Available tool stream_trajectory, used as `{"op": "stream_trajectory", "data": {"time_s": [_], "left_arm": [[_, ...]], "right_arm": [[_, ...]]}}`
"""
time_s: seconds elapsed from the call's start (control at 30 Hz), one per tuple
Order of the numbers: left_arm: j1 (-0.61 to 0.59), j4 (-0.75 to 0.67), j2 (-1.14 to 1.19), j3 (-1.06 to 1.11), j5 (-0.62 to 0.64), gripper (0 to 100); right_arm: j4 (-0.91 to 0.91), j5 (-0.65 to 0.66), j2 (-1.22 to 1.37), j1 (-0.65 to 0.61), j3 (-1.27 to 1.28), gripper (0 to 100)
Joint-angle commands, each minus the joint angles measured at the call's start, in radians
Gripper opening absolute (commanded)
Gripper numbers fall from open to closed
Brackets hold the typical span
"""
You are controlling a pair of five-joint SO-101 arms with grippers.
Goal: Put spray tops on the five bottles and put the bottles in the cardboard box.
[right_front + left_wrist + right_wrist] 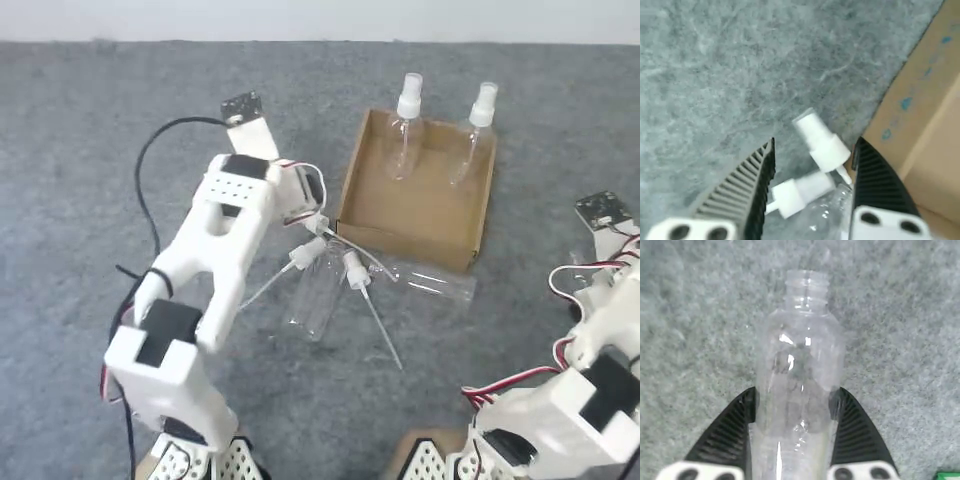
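The right pincer (794, 395) is clenched on the body of a clear plastic bottle (800, 340). Its bare threaded neck points straight away from the pincer, so the bottle's long axis runs in line with the arm and the mouth is free to take a top.

Farther out, the left pincer (815, 142) hangs released over the grey felt counter (100, 150), jaws well apart. Between them lie two white plastic spray tops. One spray top (821, 141) lies slantwise across the gap, its collar toward one jaw; the other white top (800, 192) lies below it, beside a clear empty bottle lying on its side (318, 290). The left arm is plainly the nearer one to the tops, while the right holds the bottle well apart from them.

A second uncapped bottle (430, 283) lies just in front of the shallow brown cardboard box (400, 238). Inside the box, at its far end, are two capped bottles, one (405, 135) beside the other (472, 140).
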Motion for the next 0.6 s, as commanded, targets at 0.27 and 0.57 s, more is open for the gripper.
{"op": "stream_trajectory", "data": {"time_s": [0.27, 0.57], "left_arm": [[0.052, -0.011, 0.14, -0.15, 0.138, 23], [0.054, -0.011, 0.236, -0.214, 0.138, 22]], "right_arm": [[-0.028, 0.017, 0.022, 0.022, 0.025, 0.6], [-0.028, 0.017, 0.022, 0.021, 0.025, 0.6]]}}
